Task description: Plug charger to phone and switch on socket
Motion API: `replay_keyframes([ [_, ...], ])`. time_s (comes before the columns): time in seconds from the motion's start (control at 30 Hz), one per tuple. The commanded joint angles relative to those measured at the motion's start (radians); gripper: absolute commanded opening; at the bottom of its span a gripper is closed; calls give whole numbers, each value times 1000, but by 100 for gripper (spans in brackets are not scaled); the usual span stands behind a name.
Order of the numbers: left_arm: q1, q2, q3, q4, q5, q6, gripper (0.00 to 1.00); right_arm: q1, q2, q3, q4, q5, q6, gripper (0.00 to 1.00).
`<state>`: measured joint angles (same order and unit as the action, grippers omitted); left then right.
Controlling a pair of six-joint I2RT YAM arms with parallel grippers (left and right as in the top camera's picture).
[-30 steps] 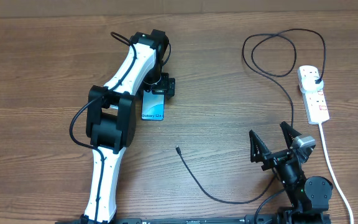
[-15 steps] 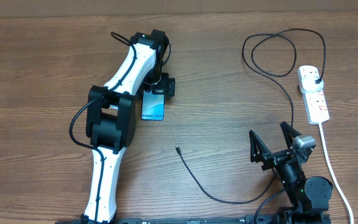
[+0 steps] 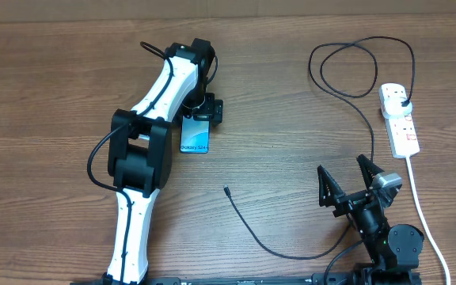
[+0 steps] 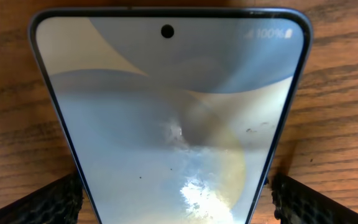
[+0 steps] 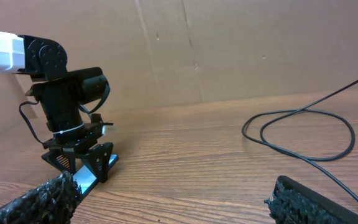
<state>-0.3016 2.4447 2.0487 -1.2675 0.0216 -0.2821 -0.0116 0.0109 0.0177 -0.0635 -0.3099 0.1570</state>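
The phone (image 3: 195, 136) lies flat on the table, light blue screen up, and fills the left wrist view (image 4: 179, 124). My left gripper (image 3: 203, 114) is down over its far end, open, with one finger on each side and a thin strip of wood showing between fingers (image 4: 55, 202) and phone edges. The charger cable (image 3: 252, 233) lies loose, its connector tip (image 3: 226, 189) on the table below the phone. Its black plug (image 3: 403, 100) sits in the white power strip (image 3: 400, 123). My right gripper (image 3: 345, 180) is open and empty at the front right.
The cable loops (image 3: 362, 67) at the back right and also shows in the right wrist view (image 5: 303, 134). The strip's thick white cord (image 3: 422, 214) runs to the front edge beside my right arm. A cardboard wall (image 5: 229, 50) stands behind the table.
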Motion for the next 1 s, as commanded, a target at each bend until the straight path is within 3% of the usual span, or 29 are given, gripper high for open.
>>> replay_keyframes([
  [0.0,-1,47,-63,48,31,12,100,5,-8,-10,6,2,-2,100],
  [0.47,0,47,-99,56,35,14,100,5,-8,-10,6,2,-2,100],
  [0.53,-1,47,-99,42,35,13,92,5,-8,-10,6,2,-2,100],
  [0.73,-3,47,-98,39,27,12,82,5,-8,-10,6,2,-2,100],
  [0.97,6,21,-98,50,27,-2,82,5,-8,-10,6,2,-2,100],
])
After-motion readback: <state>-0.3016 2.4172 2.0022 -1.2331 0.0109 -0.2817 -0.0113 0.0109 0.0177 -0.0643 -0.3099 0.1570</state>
